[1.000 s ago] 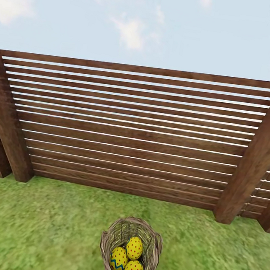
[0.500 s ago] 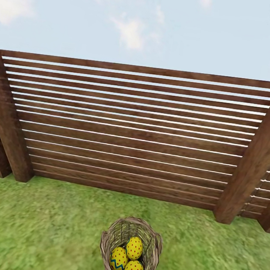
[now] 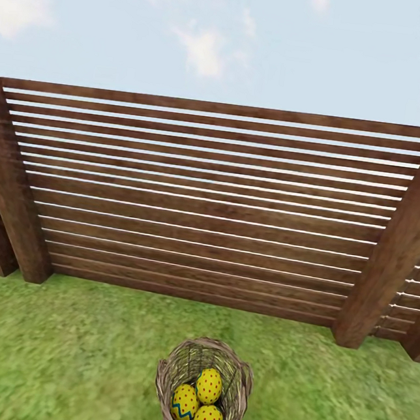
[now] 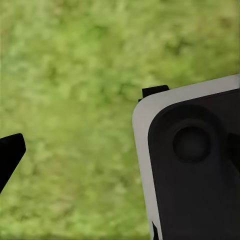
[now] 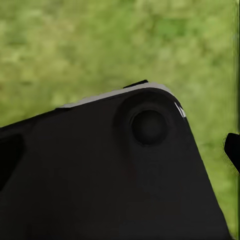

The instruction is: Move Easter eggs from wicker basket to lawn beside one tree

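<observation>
Three eggs [image 3: 201, 403] are sitting packed inside the basket [image 3: 240, 378] on the lawn [image 3: 55, 349] before the fence [image 3: 204, 203], risking a tipped basket during reaching, and both grippers look open and empty.

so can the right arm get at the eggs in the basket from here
Probably yes: the Easter eggs lie uncovered in the open-topped wicker basket close ahead, nothing above them, though neither arm shows in the head view.
</observation>
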